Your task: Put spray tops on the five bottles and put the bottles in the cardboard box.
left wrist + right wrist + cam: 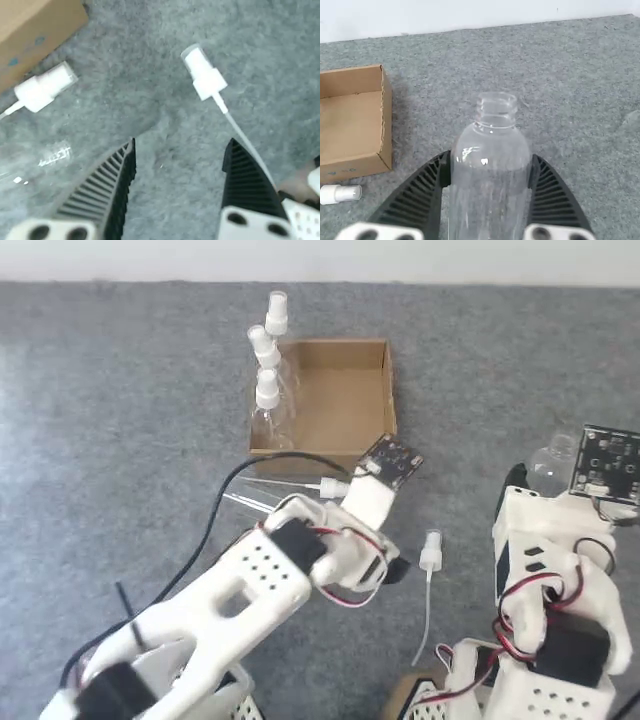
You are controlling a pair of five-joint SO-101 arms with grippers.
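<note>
From above, the cardboard box [340, 410] sits open at the far side of the mat [120, 420]. Three capped bottles [270, 415] stand along its wall on your left arm's side. One loose spray top [431, 550] lies between your two arms, its thin dip tube [427, 610] trailing back toward the arm bases. A second spray top [335, 487] lies just in front of the box. Your right arm holds the uncapped bottle [550, 458] well apart from the box.

In the left wrist view, your left gripper [181, 147] is spread wide with nothing between its jaws. The loose spray top lies just beyond the fingertips, and its tube runs alongside one finger. I judge this top to be light, with a rigid head but a whippy tube. Take it by the collar under the nozzle, never by the tube, so that the tube hangs free to thread into a neck.

In the right wrist view, your right gripper [490, 159] pinches the clear bottle around its body, below the shoulder. The threaded neck is open and pointing away. The bottle looks like thin, light and slick plastic, likely to dent or twist under a hard squeeze. Keep the grip firm but modest while the top goes on.
</note>
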